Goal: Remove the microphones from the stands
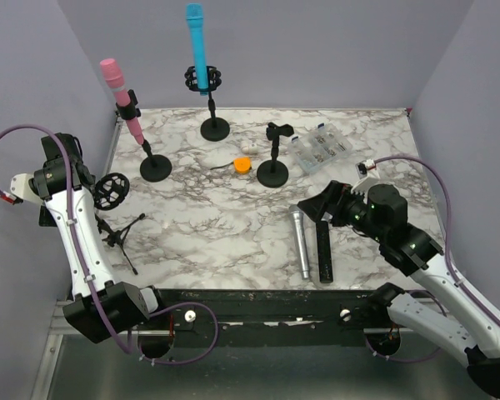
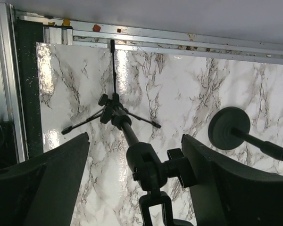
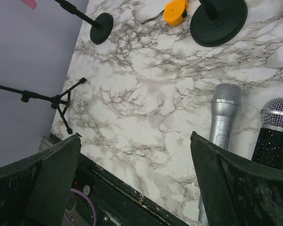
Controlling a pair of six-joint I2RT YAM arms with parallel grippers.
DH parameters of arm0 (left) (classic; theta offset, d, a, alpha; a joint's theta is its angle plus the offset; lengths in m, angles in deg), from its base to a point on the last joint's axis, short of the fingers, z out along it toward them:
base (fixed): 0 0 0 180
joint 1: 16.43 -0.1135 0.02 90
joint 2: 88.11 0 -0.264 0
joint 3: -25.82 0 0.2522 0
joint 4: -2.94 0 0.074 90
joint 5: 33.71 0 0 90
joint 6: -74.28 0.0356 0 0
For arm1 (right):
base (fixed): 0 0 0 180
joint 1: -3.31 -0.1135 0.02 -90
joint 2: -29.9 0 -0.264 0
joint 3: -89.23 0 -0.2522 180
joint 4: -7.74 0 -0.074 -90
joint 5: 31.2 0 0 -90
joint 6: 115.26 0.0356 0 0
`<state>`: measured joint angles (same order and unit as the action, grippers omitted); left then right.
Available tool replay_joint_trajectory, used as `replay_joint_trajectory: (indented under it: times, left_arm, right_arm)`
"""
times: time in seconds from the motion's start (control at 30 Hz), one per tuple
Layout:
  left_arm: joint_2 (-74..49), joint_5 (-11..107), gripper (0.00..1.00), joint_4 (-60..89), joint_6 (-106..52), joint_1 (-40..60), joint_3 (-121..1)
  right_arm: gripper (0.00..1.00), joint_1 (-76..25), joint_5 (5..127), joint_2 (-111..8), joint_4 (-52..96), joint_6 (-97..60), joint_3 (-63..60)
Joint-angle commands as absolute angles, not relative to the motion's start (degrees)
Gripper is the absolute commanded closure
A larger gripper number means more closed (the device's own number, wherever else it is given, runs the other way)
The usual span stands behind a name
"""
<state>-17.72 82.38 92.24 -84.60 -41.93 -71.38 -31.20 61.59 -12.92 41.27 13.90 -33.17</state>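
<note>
A pink microphone point(image 1: 121, 96) stands clipped in a round-based stand point(image 1: 156, 168) at the back left. A blue microphone point(image 1: 197, 42) stands upright in a shock mount on a second stand point(image 1: 215, 129). My left gripper point(image 1: 100, 187) is open at the top of a black tripod stand point(image 1: 121, 233), whose ring mount holds no microphone. In the left wrist view its swivel joint point(image 2: 148, 167) sits between the jaws of the left gripper point(image 2: 135, 136), the knob close to the right finger. My right gripper point(image 1: 312, 208) point(image 3: 135, 135) hangs open over the table, empty.
A silver microphone point(image 1: 301, 242) point(image 3: 221, 117) and a black glitter one point(image 1: 326, 246) point(image 3: 273, 136) lie by the right gripper. An empty round-based stand point(image 1: 273, 172), an orange object point(image 1: 243, 164) and a clear parts box point(image 1: 321, 150) sit behind. Grey walls enclose the table.
</note>
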Motion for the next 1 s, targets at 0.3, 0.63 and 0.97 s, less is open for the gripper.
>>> replay_joint_trajectory:
  times: [0.3, 0.63, 0.97]
  left_arm:
    - [-19.33, 77.93, 0.65, 92.81, -87.25, -42.46, -68.32]
    - [-23.85, 72.83, 0.91, 93.96, -91.74, -38.12, -66.91]
    - [-22.9, 70.54, 1.0, 95.92, -109.14, -17.15, -65.98]
  right_arm:
    - [0.01, -31.34, 62.93, -12.9, 40.83, 13.85, -34.08]
    - [0.01, -31.4, 64.66, -14.73, 37.81, 14.15, -37.14]
    - [0.01, -32.0, 68.85, -19.19, 32.72, 15.72, -39.54]
